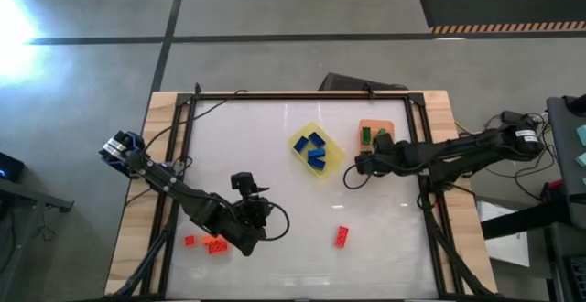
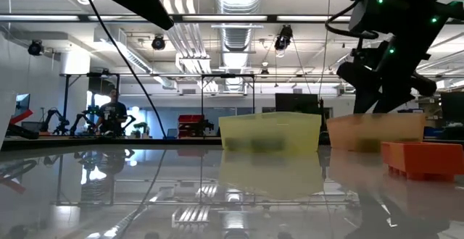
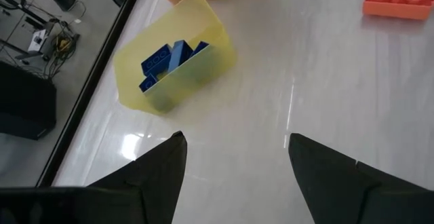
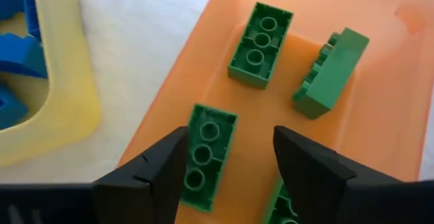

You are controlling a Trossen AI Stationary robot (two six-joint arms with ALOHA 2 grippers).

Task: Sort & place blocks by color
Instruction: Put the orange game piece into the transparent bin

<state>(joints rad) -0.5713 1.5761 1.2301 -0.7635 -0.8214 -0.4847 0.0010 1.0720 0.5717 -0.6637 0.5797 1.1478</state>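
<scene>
The high view and the right wrist view show green blocks [image 4: 260, 35] in the orange tray [image 4: 380, 142].

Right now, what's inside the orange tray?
Green blocks lie in the orange tray: three show clearly, a fourth peeks out beside the right gripper, whose fingers hide whatever sits beneath them.

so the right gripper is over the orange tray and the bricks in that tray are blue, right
Not quite. The right gripper is over the orange tray, but the bricks in it are green, as the right wrist view shows. The blue bricks lie in the yellow tray beside it.
</scene>
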